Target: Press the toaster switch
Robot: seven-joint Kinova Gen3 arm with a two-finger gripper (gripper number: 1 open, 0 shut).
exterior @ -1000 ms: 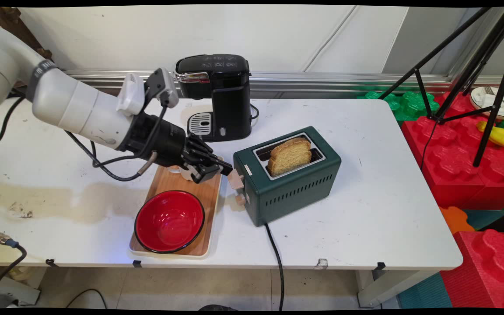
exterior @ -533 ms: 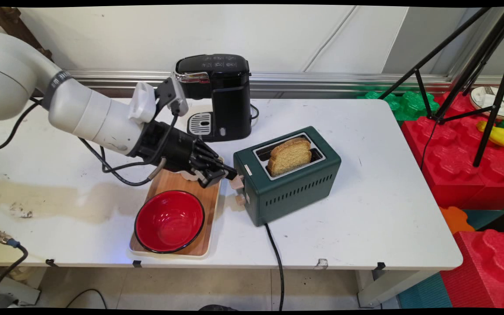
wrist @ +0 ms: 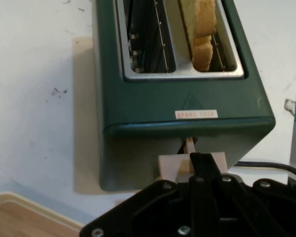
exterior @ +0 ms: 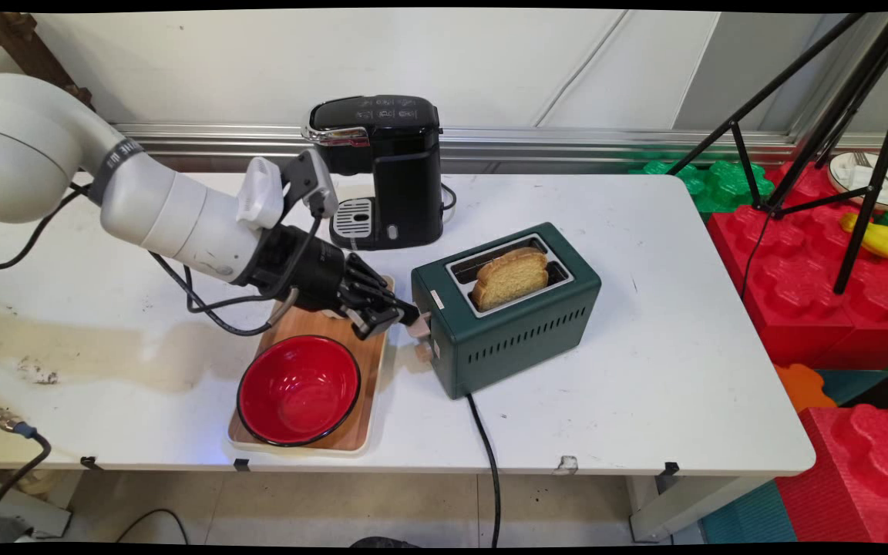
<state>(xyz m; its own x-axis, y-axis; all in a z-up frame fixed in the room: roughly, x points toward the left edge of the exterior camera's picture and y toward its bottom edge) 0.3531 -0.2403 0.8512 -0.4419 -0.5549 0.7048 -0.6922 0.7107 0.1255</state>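
Main view is showing me the gripper (exterior: 407,314) reaching in low from the left, its fingers drawn together into a single black tip that is sitting right on the beige lever (exterior: 419,327) at the left end of the green toaster (exterior: 517,320). Nothing is clamped between the fingers; they are closed and bearing on the lever from above, which I am reading as a push, not a grasp. The hand view is agreeing: one narrow black fingertip (wrist: 201,165) is overlapping the top of the beige lever tab (wrist: 173,168), with the lever's slot rising just above it in the toaster's end wall.

The slice of bread (exterior: 509,276) is standing in the slot farther from the wall, with only its upper part showing above the toaster's top. I am judging that it is still riding high because the lever is not yet pushed all the way down. The other slot is looking empty in the hand view.

The toaster is standing near the middle of the tabletop, turned at an angle, its cord (exterior: 486,455) running off the near edge. Just beside its lever end, toward the near-left, the wooden tray (exterior: 371,362) is carrying the red bowl (exterior: 298,389) on its near half; the arm is passing over the tray's far end. The black coffee machine (exterior: 386,169) is standing at the far edge, well clear of the hand.
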